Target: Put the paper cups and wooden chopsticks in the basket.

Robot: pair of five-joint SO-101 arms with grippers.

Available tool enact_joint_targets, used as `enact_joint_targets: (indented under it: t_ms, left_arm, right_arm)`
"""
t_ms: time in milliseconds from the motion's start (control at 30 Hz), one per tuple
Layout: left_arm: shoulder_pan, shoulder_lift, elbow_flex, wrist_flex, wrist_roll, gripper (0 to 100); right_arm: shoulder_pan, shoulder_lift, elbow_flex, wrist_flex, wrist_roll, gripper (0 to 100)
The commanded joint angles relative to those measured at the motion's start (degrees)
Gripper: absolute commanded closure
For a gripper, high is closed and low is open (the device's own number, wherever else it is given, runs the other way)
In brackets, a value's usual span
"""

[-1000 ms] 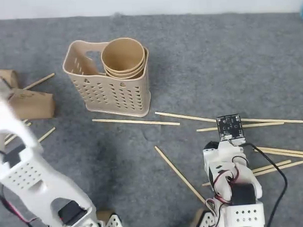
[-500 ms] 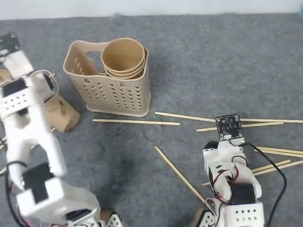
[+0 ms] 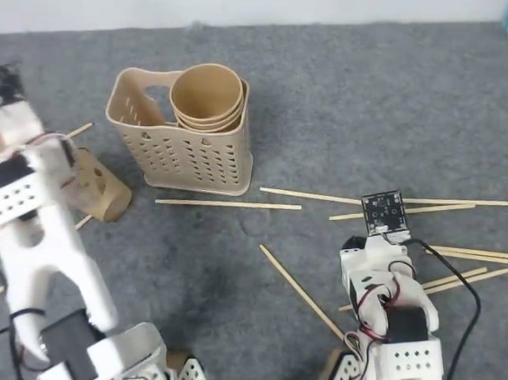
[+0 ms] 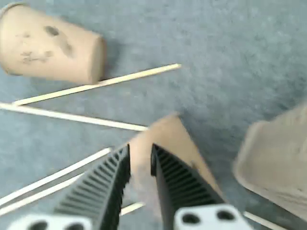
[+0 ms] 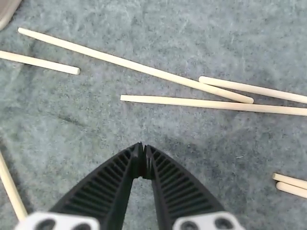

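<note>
Left claw (image 4: 140, 165) above paper cup (image 4: 171, 138), right claw (image 5: 143, 160) closed near chopsticks (image 5: 192, 102)

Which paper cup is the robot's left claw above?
The tipped paper cup beside the basket, lying below the left gripper; the rest sit stacked in the basket or lie loose.

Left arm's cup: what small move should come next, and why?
Probably open the gripper and lower it to the cup. The left gripper is above the cup, not holding it; the cup seems to lie low on the carpet, and the basket beside it stands taller.
</note>
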Motion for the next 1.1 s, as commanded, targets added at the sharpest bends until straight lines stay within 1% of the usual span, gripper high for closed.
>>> enact_joint_targets:
  t_ms: [0, 100, 267, 400, 600, 700, 933, 1067]
  left_arm:
    - [-4.22, 0.35, -7.60, -0.88, 2.02, 89]
    - [-4.92, 5.89, -11.82, -0.35, 3.96, 88]
    - [-3.43, 17.93, -19.47, 1.58, 4.57, 88]
    - [-3.25, 26.73, -24.84, 2.29, 9.41, 88]
    - [-2.46, 30.95, -28.88, 9.49, 9.58, 88]
    - [-0.88, 30.95, -29.67, 15.38, 9.58, 88]
    - [3.96, 30.95, -33.71, 35.60, 9.58, 89]
    - [7.21, 30.95, -33.71, 45.19, 9.23, 89]
  right_arm:
    - [-0.48, -0.92, 0.09, -0.04, 0.88, 99.0]
    - [-0.48, -0.92, 0.09, -0.04, 0.88, 99.0]
    - [-0.48, -0.92, 0.09, -0.04, 0.88, 99.0]
    - [-0.48, -0.92, 0.18, -0.04, 0.88, 99.0]
    - [-0.48, -0.92, 0.18, -0.13, 0.88, 99.0]
    - [-0.48, -0.92, 0.18, -0.13, 0.88, 99.0]
    - [-0.48, -0.92, 0.18, -0.13, 0.88, 99.0]
    - [-0.48, -0.92, 0.18, -0.13, 0.88, 99.0]
